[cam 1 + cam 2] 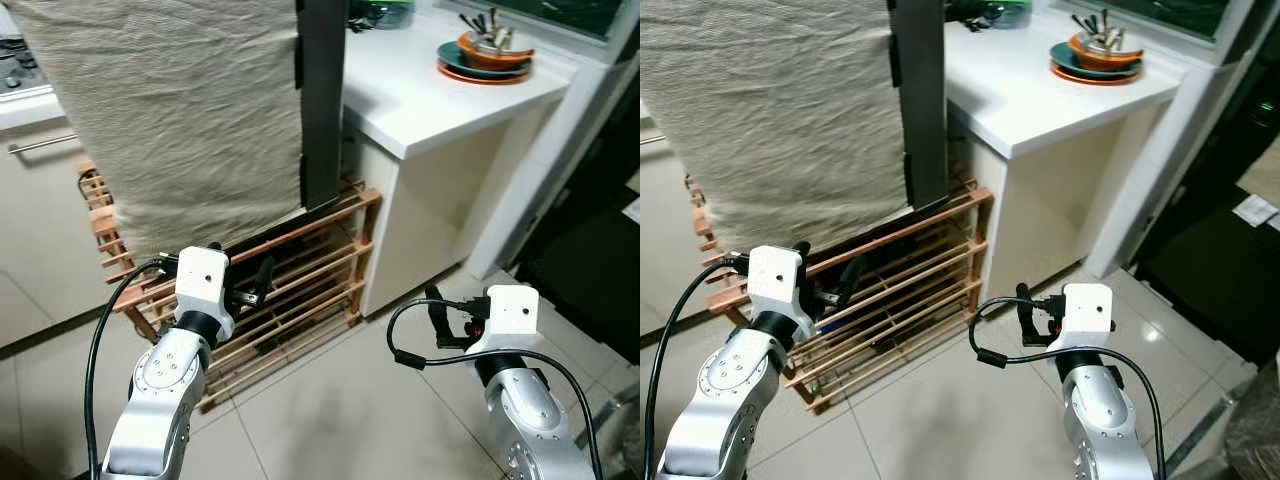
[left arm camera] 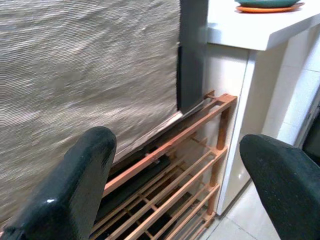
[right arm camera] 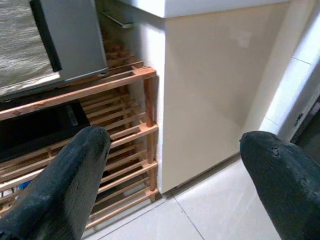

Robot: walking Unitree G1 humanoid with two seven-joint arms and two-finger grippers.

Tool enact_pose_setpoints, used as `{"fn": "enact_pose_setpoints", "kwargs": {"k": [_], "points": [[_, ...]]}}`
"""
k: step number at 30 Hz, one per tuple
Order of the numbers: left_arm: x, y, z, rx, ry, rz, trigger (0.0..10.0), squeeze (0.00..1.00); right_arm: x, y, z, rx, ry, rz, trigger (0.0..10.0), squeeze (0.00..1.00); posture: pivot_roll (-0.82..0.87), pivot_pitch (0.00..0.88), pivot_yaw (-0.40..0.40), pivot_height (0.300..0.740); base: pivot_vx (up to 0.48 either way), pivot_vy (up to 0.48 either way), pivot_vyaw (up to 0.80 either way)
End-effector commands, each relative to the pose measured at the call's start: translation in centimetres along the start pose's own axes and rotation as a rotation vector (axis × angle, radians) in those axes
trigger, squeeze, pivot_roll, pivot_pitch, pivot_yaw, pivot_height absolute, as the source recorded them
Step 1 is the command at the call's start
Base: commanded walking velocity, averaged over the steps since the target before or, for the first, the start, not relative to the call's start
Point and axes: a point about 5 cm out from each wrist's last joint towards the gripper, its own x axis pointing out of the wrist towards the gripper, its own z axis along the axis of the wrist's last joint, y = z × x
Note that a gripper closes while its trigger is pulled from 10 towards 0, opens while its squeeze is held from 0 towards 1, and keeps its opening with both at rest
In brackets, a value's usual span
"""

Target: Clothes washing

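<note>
Cloth (image 1: 180, 120), beige and wrinkled, hangs draped over the front of a tall appliance, covering most of it down to the wooden rack (image 1: 300, 290) beneath. Dark grey side panel (image 1: 322, 100) of the appliance stays bare at the cloth's right edge, standing on the rack's top rail.

Rack: slatted reddish wood, several shelves, dark flat items on an upper shelf. Its right end stands just beside the white counter cabinet (image 1: 420, 230).

Counter top (image 1: 430, 90): stacked teal and orange dishes (image 1: 485, 58) with utensils near the far right corner.

Left gripper (image 1: 255, 285): raised in front of the rack's upper shelves, below the cloth's hem, fingers (image 2: 75, 185) spread wide, nothing between them. Not touching cloth.

Right gripper (image 1: 437, 318): raised well above the tiled floor (image 1: 330, 410), near the cabinet's front corner, fingers (image 3: 65, 185) parted wide, holding nothing.

Black cables loop from both wrists.
</note>
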Motion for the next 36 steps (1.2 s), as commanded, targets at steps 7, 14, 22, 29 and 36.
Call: {"fn": "enact_pose_setpoints", "kwargs": {"k": [7,14,22,29,36], "points": [[-0.19,0.06,-0.05,0.002,-0.002,0.0,10.0,0.0,0.2,0.23,0.09,-0.024,-0.011,0.026,10.0,0.0,-0.06,0.0,0.016,0.74,0.25,0.0,0.0],[-0.23,0.04,-0.09,0.0,-0.002,0.001,10.0,0.0,0.26,0.34,0.14,-0.026,-0.013,0.037,10.0,0.0,-0.06,0.0,0.016,0.74,0.246,0.0,0.0],[-0.23,-0.01,-0.12,-0.006,-0.005,-0.003,10.0,0.0,0.31,0.54,0.36,-0.055,-0.032,0.057,10.0,0.0,-0.06,0.0,0.014,0.74,0.247,0.0,0.0],[-0.11,-0.03,0.01,-0.01,-0.009,-0.005,10.0,0.0,0.35,0.83,0.39,-0.103,-0.032,0.065,10.0,0.0,-0.06,0.0,0.015,0.74,0.259,0.0,0.32],[-0.11,-0.01,0.06,-0.008,-0.01,-0.004,10.0,0.0,0.53,0.6,0.41,-0.053,-0.039,0.044,10.0,0.0,-0.06,0.0,0.014,0.74,0.262,0.0,0.57]]}}
